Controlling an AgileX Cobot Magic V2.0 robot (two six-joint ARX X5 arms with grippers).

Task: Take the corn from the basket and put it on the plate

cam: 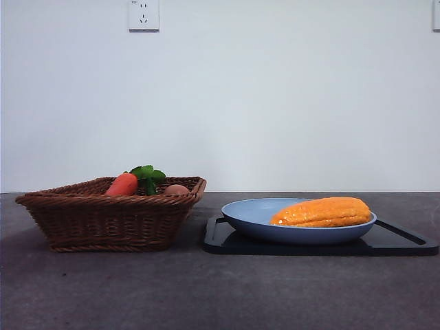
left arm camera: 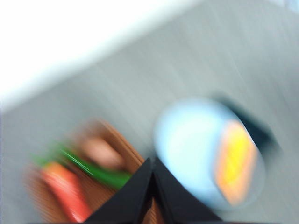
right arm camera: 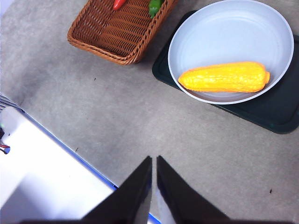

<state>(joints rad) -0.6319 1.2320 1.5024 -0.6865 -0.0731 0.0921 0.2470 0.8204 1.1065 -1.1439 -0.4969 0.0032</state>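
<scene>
The yellow-orange corn (cam: 322, 212) lies on its side in the light blue plate (cam: 254, 214), toward the plate's right side; it shows too as corn (right arm camera: 224, 77) on the plate (right arm camera: 219, 32). The brown wicker basket (cam: 103, 216) stands to the plate's left. Neither gripper appears in the front view. My left gripper (left arm camera: 153, 162) is shut and empty, high above the basket (left arm camera: 126, 144) and plate (left arm camera: 187, 135) in a blurred picture. My right gripper (right arm camera: 154, 159) is shut and empty, raised over bare table well away from the plate.
A red-orange carrot (cam: 123, 184) with green leaves and a tan egg (cam: 176, 189) lie in the basket. The plate rests on a flat black tray (cam: 405, 242). A white surface with a blue edge (right arm camera: 42, 163) lies near the right gripper.
</scene>
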